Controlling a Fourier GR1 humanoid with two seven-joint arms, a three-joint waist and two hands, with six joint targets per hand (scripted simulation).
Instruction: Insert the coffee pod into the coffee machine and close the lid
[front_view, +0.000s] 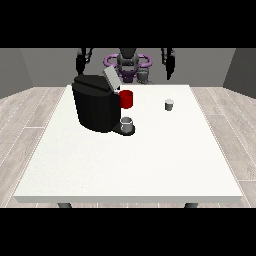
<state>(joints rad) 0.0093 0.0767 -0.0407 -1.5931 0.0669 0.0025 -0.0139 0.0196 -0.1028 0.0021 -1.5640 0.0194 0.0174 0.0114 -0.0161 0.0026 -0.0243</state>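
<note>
where the white table (150, 165) lies flat, a boxy black coffee machine (95, 107) stands, lid (111, 78) raised. small grey cylindrical coffee pod (169, 104) sits apart. finger state of both hands (80, 62) (169, 62): cannot tell.

Coffee pod (169, 104) stands apart from open-lidded coffee machine (95, 104).

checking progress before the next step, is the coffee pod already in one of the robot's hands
No, the coffee pod stands alone on the white table, right of the coffee machine, with both hands raised far behind it.

Both arms raised; robot hand at view's left (80, 62) and robot hand at view's right (170, 66) hanging down
</note>
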